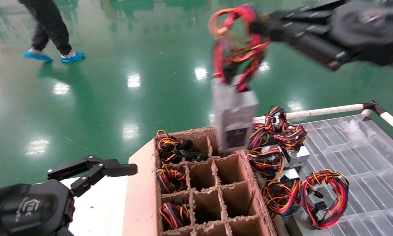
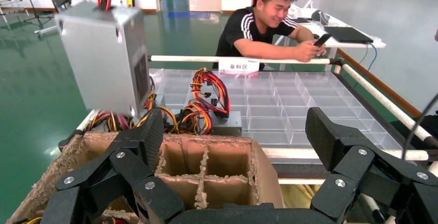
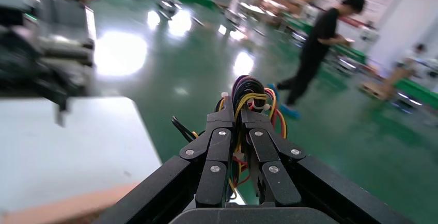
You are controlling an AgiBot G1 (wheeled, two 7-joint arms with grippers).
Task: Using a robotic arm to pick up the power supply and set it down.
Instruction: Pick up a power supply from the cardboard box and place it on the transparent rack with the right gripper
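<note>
The right gripper (image 1: pixel 260 24), black with linked fingers, is at about one o'clock in the head view, its fingers pinched tight on the looped red, yellow and orange wire bundle (image 3: pixel 251 96) of the small silver-grey metal power supply (image 1: pixel 234 113). That box hangs in the air from its wires just above the far edge of the brown cardboard divider box (image 1: pixel 249 177), near twelve o'clock of it. The left gripper (image 1: pixel 93 172) sits idle at eight o'clock, fingers spread wide and empty.
</note>
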